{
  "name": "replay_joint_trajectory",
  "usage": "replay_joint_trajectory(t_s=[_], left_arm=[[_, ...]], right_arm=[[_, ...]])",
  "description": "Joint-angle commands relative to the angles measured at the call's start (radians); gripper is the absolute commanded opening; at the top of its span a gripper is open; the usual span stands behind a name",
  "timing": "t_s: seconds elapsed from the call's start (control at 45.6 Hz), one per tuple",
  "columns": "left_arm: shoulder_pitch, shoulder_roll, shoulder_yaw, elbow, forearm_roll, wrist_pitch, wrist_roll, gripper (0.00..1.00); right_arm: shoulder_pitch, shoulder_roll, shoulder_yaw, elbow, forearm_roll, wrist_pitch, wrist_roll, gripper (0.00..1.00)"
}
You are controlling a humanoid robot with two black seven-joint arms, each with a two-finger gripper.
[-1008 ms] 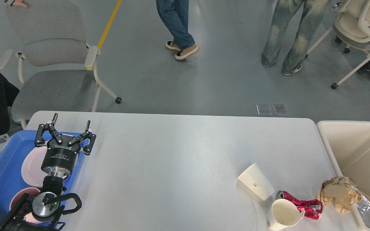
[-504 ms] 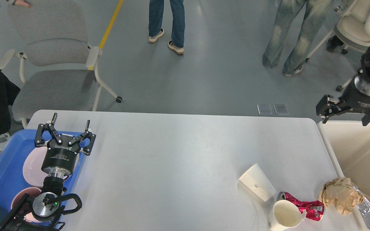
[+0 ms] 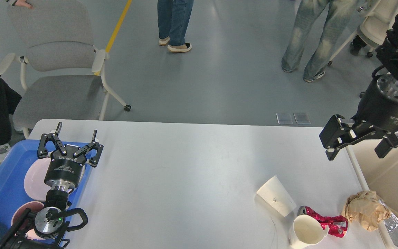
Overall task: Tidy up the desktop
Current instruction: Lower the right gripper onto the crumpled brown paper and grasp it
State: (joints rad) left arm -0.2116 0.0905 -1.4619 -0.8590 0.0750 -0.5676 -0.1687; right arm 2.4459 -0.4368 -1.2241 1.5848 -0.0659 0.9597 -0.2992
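The desktop (image 3: pixel 192 173) is a wide white tabletop. On its front right lie a tipped white paper cup (image 3: pixel 275 200), a second white cup (image 3: pixel 306 231), a crushed red can (image 3: pixel 328 221) and crumpled brown paper (image 3: pixel 365 209). My left gripper (image 3: pixel 77 129) stands open at the desktop's left side, above the blue tray's edge, holding nothing. My right gripper (image 3: pixel 355 155) hangs open and empty over the desktop's right edge, well above and behind the litter, fingers pointing down.
A blue tray (image 3: pixel 2 173) at the left holds a pink plate (image 3: pixel 35 178) and a pink bowl (image 3: pixel 21 211). A cream bin (image 3: pixel 396 176) stands off the right edge with foil (image 3: pixel 394 224) in it. Chairs and people stand beyond the table.
My right arm has come into view from the upper right and risen and moved left toward the desktop's right edge. The left arm has not moved. A person behind has shifted.
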Motion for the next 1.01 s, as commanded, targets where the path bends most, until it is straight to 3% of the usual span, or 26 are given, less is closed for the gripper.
replay_joint_trajectory(t_s=[0.0, 0.197, 0.438, 0.745, 0.986], left_arm=[[0.0, 0.0, 0.0, 0.0, -0.001, 0.0, 0.0, 0.96], [0.0, 0.0, 0.0, 0.0, 0.0, 0.0, 0.0, 0.96], [0.0, 0.0, 0.0, 0.0, 0.0, -0.002, 0.0, 0.96], [0.0, 0.0, 0.0, 0.0, 0.0, 0.0, 0.0, 0.96], [0.0, 0.0, 0.0, 0.0, 0.0, 0.0, 0.0, 0.96]], right_arm=[[-0.007, -0.02, -0.017, -0.005, 0.0, -0.006, 0.0, 1.0], [-0.125, -0.108, -0.063, -0.064, -0.023, -0.124, -0.001, 1.0], [-0.396, -0.39, -0.091, -0.281, -0.038, -0.294, 0.0, 1.0], [-0.81, -0.382, 0.155, -0.39, -0.04, -0.47, 0.0, 1.0], [-1.087, -0.243, 0.27, -0.617, -0.026, -0.553, 0.0, 1.0]])
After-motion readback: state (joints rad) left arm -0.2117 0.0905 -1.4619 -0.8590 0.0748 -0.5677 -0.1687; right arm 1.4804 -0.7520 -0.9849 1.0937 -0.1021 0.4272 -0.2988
